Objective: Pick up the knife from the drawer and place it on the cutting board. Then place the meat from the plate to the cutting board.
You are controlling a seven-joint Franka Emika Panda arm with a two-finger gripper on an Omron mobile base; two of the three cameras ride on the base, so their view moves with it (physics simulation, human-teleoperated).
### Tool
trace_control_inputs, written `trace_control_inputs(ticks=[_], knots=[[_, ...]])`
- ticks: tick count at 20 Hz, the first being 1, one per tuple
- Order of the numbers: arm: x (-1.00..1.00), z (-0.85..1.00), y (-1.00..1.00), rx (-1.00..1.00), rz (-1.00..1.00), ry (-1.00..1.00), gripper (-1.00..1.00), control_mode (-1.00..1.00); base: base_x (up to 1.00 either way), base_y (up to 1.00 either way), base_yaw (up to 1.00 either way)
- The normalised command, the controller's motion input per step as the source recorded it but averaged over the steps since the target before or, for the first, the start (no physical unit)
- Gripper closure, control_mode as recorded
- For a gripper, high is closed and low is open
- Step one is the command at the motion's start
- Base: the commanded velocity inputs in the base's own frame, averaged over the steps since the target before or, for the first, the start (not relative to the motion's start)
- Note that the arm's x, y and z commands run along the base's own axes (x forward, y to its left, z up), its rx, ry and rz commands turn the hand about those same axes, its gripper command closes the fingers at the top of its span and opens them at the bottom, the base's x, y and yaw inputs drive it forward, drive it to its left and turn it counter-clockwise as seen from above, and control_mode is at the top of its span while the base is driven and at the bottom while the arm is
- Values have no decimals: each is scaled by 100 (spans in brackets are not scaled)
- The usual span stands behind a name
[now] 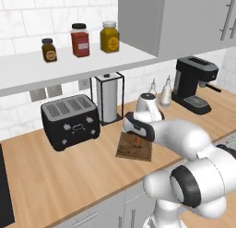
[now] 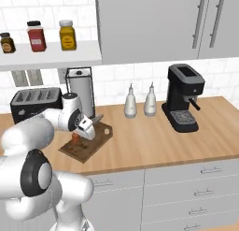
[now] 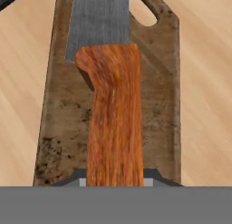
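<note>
**Knife held low over the board, ready to be set down**

Orange-brown and streaked with grain, the handle of the knife [image 3: 114, 114] rises from the bottom of the hand view, pinched between the two dark tips of the tool [image 3: 114, 181]. The jaws are closed tight on that handle, which is why the knife points straight away from the hand, its grey blade running up and out of the top of that view. Gripping the handle and not the blade keeps the steel clear of the fingers and lets the knife go down flat.

Directly beneath it lies the cutting board [image 3: 156, 105], dark, stained wood with a cut-out hand hole at its far end. Knife and board run roughly the same way, so the knife should land well inside the board's edges. Whether the knife already touches the wood I cannot tell; it looks very close.

From the right base view, the tool [image 2: 80, 134] hangs over the near-left part of the cutting board [image 2: 95, 141], with a spot of orange handle showing under it. In the left base view the tool [image 1: 137, 137] sits over the cutting board [image 1: 133, 151] in the same way.

Around the board, the table [image 1: 55, 176] carries a black toaster [image 1: 70, 121] to its left and a paper towel holder [image 1: 109, 99] behind it. My judgement: the first half of the task is nearly done, with the release remaining.
</note>
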Motion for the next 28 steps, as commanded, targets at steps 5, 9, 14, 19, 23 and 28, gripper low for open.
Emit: trace_control_inputs(ticks=[5,9,14,19,23,28], knots=[[37,-44,12,0,0,8,100,-100,0,0,0],[0,-39,12,0,0,1,100,-100,0,0,0],[0,-15,0,0,0,0,100,-100,0,0,0],[6,-11,0,0,0,0,-100,-100,0,0,0],[1,-1,0,0,0,0,-100,-100,0,0,0],[0,0,0,0,0,0,-100,-100,0,0,0]])
